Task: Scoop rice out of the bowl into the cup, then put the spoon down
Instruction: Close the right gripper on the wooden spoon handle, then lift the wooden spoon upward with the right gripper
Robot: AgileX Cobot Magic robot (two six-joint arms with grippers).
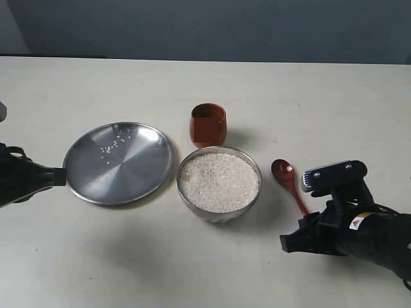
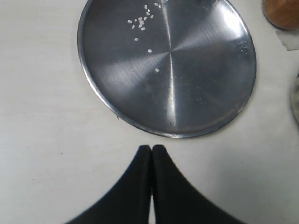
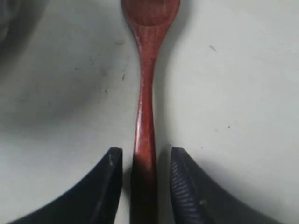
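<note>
- Two arms sit low at the near edges of the tabletop (image 1: 308, 96), one on each side.
- right fingers (image 3: 110, 186): narrowly parted, straddling the spoon (image 3: 145, 93) handle near its end; a thin gap shows on each side, so not clamped.
- spoon lies flat on the tabletop just right of the bowl (image 1: 221, 217), apart from it. Its head points to the far side and is empty, and its handle runs back toward the right arm.
- left fingers (image 2: 135, 186): pressed together, nothing between them, tips just beside the near-left rim of the plate (image 1: 128, 173). Cannot tell whether they touch it.
- bowl stands mid-tabletop, filled nearly to the rim with rice (image 1: 219, 181).
- cup (image 1: 207, 126) stands upright just behind the bowl, very near it. Cannot tell what is inside.
- plate lies flat left of the bowl, rims close together, with a few loose grains (image 2: 140, 22) scattered on its far part.
</note>
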